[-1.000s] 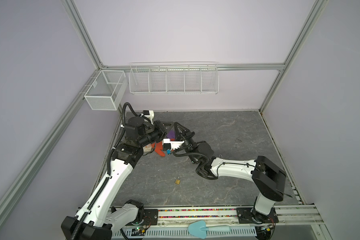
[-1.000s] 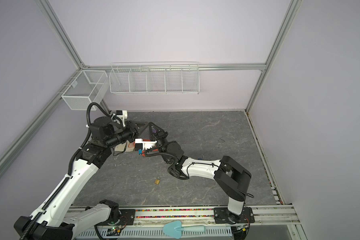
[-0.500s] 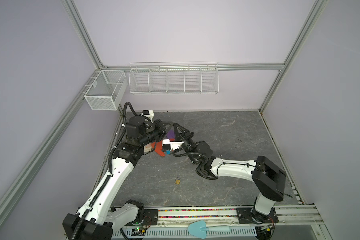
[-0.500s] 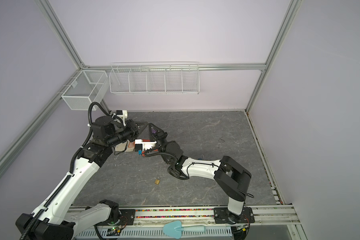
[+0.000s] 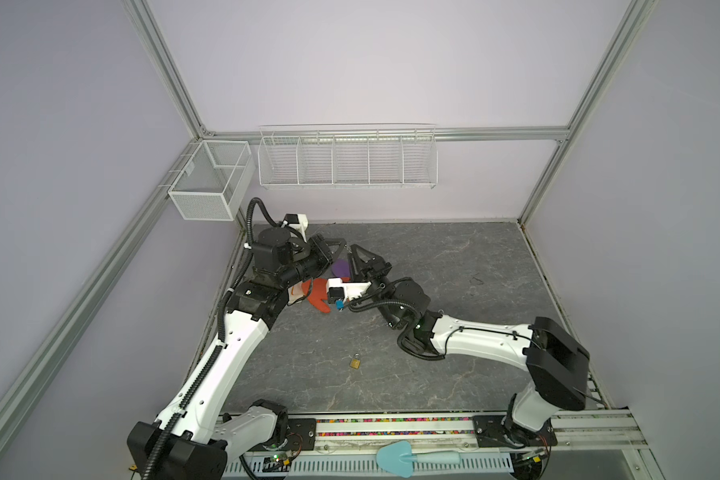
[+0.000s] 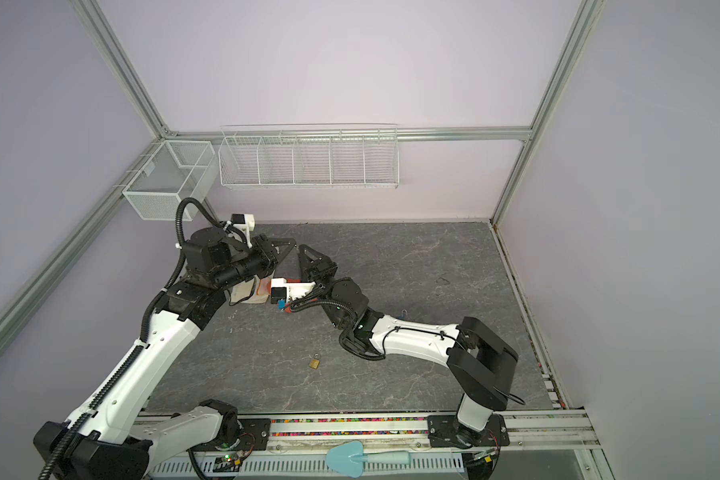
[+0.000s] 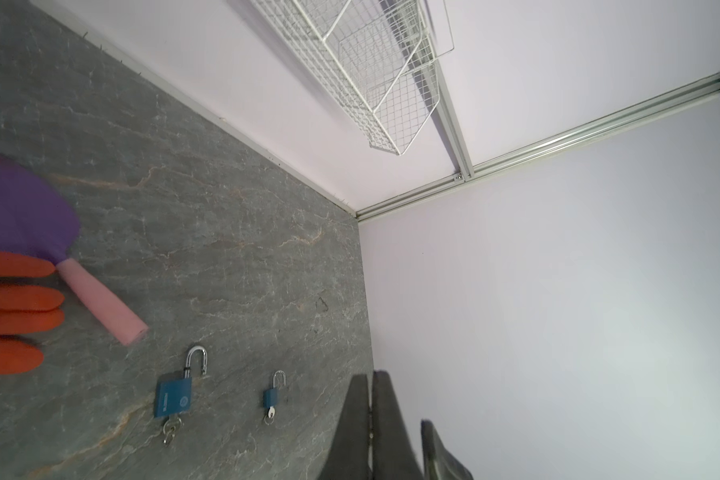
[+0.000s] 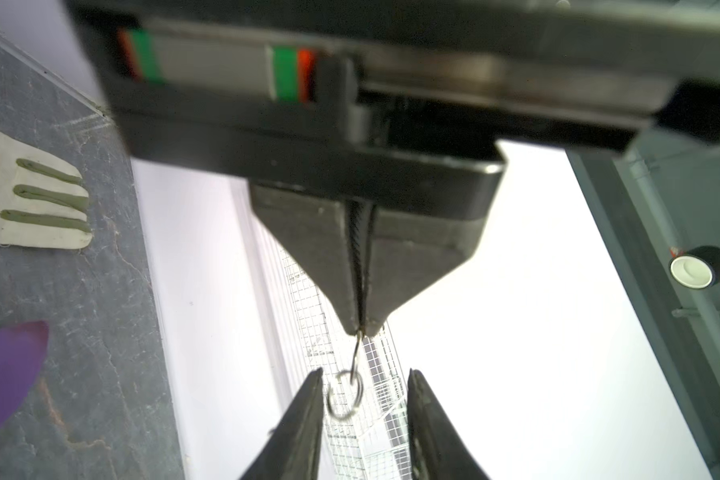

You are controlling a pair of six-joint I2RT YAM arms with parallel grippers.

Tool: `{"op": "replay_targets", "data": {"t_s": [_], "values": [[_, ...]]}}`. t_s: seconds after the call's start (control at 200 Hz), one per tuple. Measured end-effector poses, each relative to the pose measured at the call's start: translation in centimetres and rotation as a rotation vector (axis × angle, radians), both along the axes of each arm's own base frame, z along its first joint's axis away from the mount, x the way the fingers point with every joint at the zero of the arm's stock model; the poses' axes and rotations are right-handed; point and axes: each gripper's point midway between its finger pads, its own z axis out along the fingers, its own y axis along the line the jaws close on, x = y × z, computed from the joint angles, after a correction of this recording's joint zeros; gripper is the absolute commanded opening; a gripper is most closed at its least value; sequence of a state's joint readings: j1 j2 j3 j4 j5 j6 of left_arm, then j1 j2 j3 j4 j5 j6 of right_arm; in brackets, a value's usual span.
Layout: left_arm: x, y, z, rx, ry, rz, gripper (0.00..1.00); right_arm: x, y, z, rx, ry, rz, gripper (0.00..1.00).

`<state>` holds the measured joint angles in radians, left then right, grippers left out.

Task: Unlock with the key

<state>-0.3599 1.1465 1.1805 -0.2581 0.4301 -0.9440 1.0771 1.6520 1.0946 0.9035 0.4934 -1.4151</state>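
- The left gripper [image 8: 361, 328] is seen clamped shut. Its fingers [image 8: 321, 257] are pressed together on the key [image 8: 356, 352], and only a thin sliver of metal pokes out past the tips.
- A key ring [image 8: 344, 395] is hung off that sliver. It dangles right in the gap of the right gripper [image 8: 364, 376].
- The right gripper's fingers [image 8: 304, 424] are spread, one on each side of the ring. Contact with the ring can't really be made out.
- In both top views the two grippers are found tip to tip, up in the air over the far left part of the table [image 5: 433, 270].
- The brass padlock [image 5: 355, 362] is left lying flat on the table near the front middle, well apart from both grippers. Nothing is touching it.
- Two more locks are caught by the left wrist camera: a bigger blue padlock [image 7: 173, 397] with its shackle popped up and a smaller blue padlock [image 7: 272, 397]. A key is stuck in the bottom of each.
- Below the grippers, an orange glove [image 5: 319, 293], a purple scoop [image 5: 341, 268] with a pink handle, and a white glove [image 8: 30, 203] are spread on the table.
- Further out, wire baskets [image 5: 347, 160] are mounted on the back wall, and a teal shovel [image 5: 395, 457] is parked by the front rail.
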Motion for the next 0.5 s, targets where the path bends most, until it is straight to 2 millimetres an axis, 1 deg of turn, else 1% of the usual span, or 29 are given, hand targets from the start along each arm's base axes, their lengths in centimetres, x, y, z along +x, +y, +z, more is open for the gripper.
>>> {"op": "replay_targets", "data": {"t_s": [0.135, 0.2, 0.24, 0.3, 0.37, 0.42, 0.505], "values": [[0.8, -0.3, 1.8, 0.026, -0.093, -0.008, 0.00, -1.2, -1.6, 1.4, 0.037, 0.098, 0.033, 0.51], [1.1, -0.4, 2.2, 0.041, -0.122, -0.013, 0.00, -1.9, -2.5, 1.7, 0.052, 0.188, 0.064, 0.53], [1.3, -0.4, 2.3, 0.052, -0.139, -0.016, 0.00, -2.3, -3.1, 2.0, 0.072, 0.259, 0.088, 0.57], [1.4, -0.5, 2.3, 0.068, -0.160, -0.020, 0.00, -2.6, -4.1, 2.8, 0.113, 0.363, 0.127, 0.60], [1.4, -0.5, 2.5, 0.079, -0.195, -0.028, 0.00, -2.3, -6.2, 3.9, 0.212, 0.505, 0.167, 0.62], [1.3, -0.7, 2.8, 0.075, -0.228, -0.042, 0.00, -1.8, -7.9, 4.6, 0.291, 0.603, 0.183, 0.68], [0.8, -1.1, 2.8, 0.060, -0.274, -0.073, 0.00, -1.1, -10.5, 5.3, 0.427, 0.775, 0.220, 0.69]]}}
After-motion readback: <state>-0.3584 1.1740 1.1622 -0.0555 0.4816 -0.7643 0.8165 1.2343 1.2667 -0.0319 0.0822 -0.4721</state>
